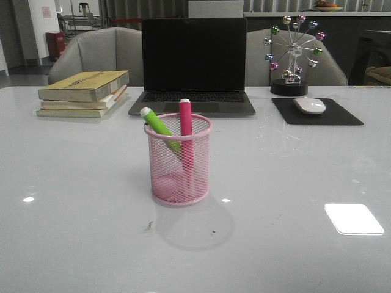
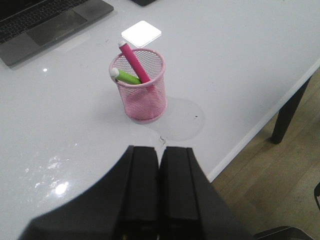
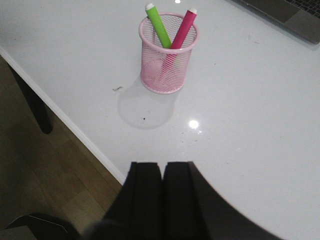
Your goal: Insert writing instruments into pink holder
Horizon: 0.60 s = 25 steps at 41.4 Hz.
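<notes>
White glossy table [image 1: 73,232] carries bright reflections of overhead light. At its far edge: open laptop [image 1: 193,64] with dark screen, stacked books [image 1: 84,93], black mouse pad [image 1: 316,112] bearing a white mouse [image 1: 310,105], and a ferris-wheel ornament [image 1: 294,55]. Grey armchairs [image 1: 98,55] stand behind. Wood-toned floor [image 2: 280,185] shows beside a dark table leg [image 2: 287,112].
</notes>
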Motion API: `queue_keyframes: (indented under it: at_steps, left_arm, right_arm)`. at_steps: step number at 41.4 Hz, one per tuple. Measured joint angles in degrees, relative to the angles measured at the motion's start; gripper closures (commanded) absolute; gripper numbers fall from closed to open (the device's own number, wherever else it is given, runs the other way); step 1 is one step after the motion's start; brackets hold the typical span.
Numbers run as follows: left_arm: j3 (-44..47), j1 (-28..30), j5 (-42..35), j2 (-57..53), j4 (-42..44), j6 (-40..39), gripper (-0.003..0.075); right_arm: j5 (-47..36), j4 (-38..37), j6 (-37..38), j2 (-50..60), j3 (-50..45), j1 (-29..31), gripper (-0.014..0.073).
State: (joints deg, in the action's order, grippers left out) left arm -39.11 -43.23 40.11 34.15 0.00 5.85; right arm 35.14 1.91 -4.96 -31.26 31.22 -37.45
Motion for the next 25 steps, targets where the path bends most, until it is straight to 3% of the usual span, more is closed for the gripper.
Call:
queue_keyframes:
  at_steps: [14,25]
  left_arm:
    - [0.5,1.7,-1.3,-2.3,3.6,0.0,0.0629]
    - [12.6,18.0,-19.4,-12.1,3.8,0.0,0.0629]
  right_arm:
    - [0.0,0.0,0.0,0.0,0.0,0.0,0.0538]
    - [0.0,-0.1,0.0,0.0,0.0,0.0,0.0538]
